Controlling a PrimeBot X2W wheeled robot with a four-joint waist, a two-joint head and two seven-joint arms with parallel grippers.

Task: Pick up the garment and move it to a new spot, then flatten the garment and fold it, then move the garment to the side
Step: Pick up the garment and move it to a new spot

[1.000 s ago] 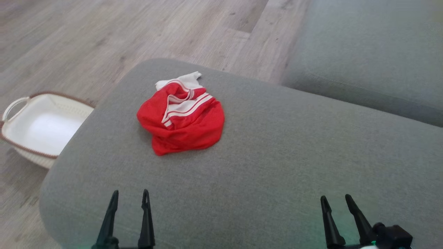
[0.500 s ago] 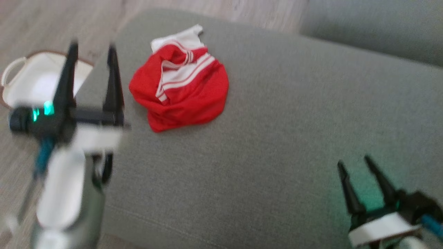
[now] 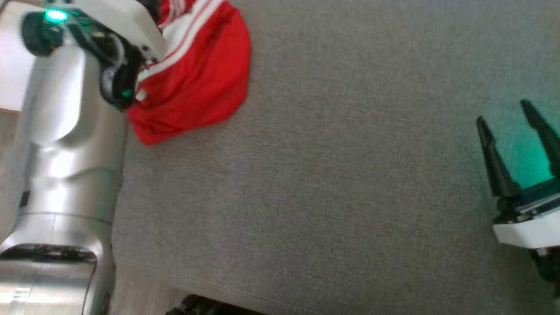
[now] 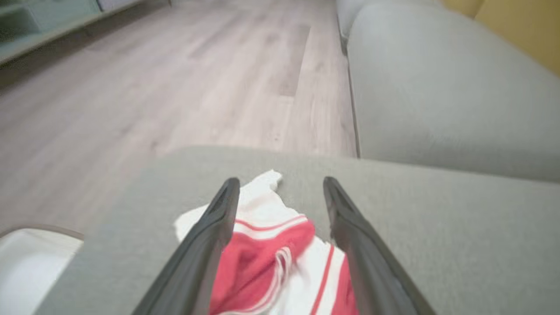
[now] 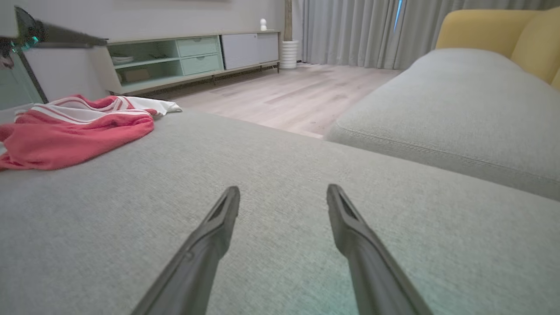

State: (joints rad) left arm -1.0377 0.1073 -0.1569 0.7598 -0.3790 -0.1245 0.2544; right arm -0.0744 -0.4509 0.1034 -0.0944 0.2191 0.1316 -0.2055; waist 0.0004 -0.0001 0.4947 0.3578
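The left gripper (image 4: 280,181) has swung forward over the crumpled red-and-white garment (image 4: 258,262), which lies on the grey cushion (image 3: 332,183), jaws spread and empty (a grasp looks imminent); the right gripper (image 3: 502,111) waits open-fingered, well apart.

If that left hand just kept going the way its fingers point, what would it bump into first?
Most likely the crumpled red and white garment on the grey fabric cushion, right before the open left hand; depth is hard to judge.

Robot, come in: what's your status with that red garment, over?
Left gripper open above garment. Right gripper open over cushion, apart. Garment crumpled, not gripped. Nothing in the way.
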